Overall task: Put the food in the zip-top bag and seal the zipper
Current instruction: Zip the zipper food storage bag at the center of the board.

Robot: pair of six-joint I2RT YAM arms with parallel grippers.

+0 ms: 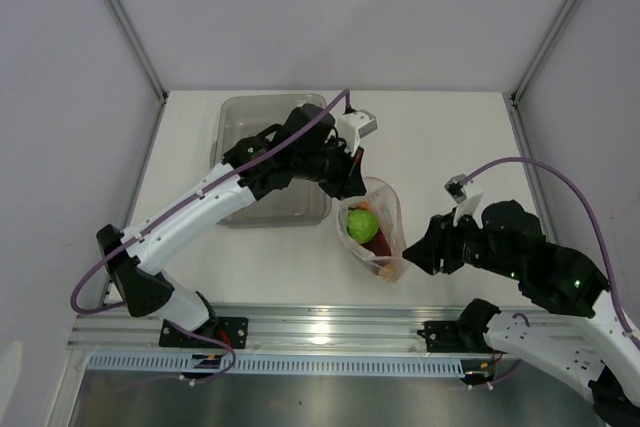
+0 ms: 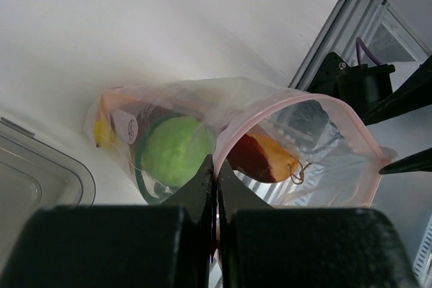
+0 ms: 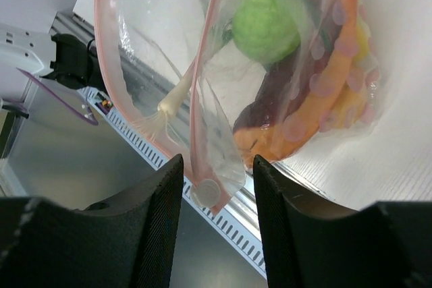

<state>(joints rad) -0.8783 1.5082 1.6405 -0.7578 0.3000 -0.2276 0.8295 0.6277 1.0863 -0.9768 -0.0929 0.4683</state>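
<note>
The zip-top bag [image 1: 378, 232] hangs from my left gripper above the white table in front of the bin, mouth open. Inside it are a green lime [image 1: 362, 225], a dark-red and tan slice [image 2: 263, 160], a yellow lemon [image 2: 102, 133] and an orange piece [image 3: 317, 99]. My left gripper [image 1: 356, 183] is shut on the pink-red zipper [image 2: 233, 136] at the bag's far end. My right gripper [image 1: 413, 253] is open at the bag's near end. The zipper's corner with a round tab [image 3: 210, 190] hangs between its fingers [image 3: 162, 193], not touching either. The lime also shows in both wrist views [image 2: 177, 150] [image 3: 265, 21].
A rigid clear grey bin [image 1: 262, 112] stands at the back left, under my left arm; its rim shows in the left wrist view [image 2: 40, 163]. The aluminium rail [image 1: 330, 332] runs along the table's near edge, just below the bag's corner.
</note>
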